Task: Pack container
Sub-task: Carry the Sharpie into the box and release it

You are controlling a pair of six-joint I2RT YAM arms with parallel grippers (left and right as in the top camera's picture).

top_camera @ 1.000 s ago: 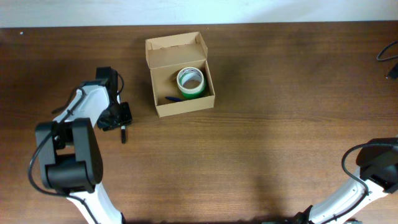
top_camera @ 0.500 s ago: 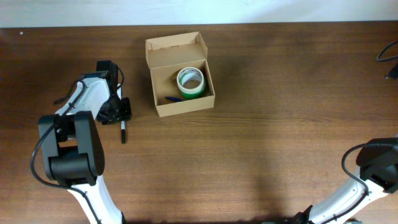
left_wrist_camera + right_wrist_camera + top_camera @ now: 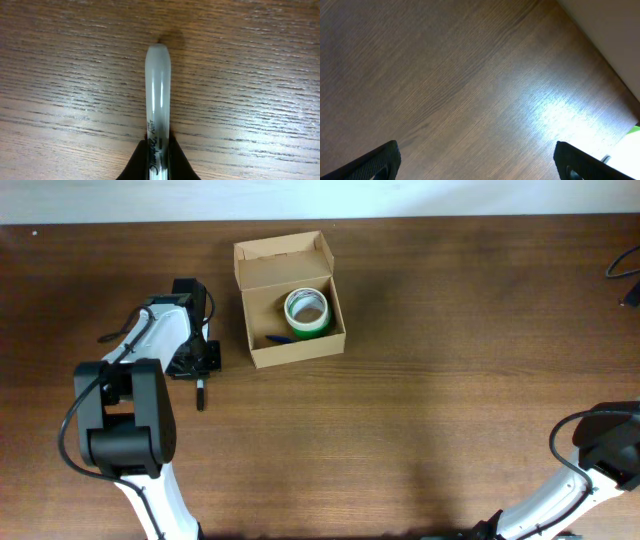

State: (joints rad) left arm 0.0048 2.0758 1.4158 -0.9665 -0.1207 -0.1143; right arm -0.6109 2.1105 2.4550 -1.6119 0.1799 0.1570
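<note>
Container (image 3: 296,352): small tan cardboard box, sitting on the table toward the back and a bit left of centre. Its lid flap (image 3: 282,260) is hinged open at the far side.
Table (image 3: 430,380): dark brown wood grain, kinda glossy, with a bright glare patch in the right wrist view.
Room: not much to see, just a pale strip along the table's far edge and a black cable (image 3: 625,275) poking in at the right edge.
Inside the box: a green tape roll (image 3: 306,311) lying flat toward the right side, hole up. There's also a thin blue thing (image 3: 280,338) by the front wall, can't tell what it is.
Left gripper (image 3: 159,162): just left of the box, fingers clamped on a marker (image 3: 158,90) with a greyish barrel and rounded end. The print is too small to read.
Marker vs table: can't tell if it's touching the wood or just above it.
Right gripper (image 3: 477,156): fingers spread wide, nothing between them, only bare table under it.
Right arm (image 3: 600,445): near right corner, well apart from the box.
</note>
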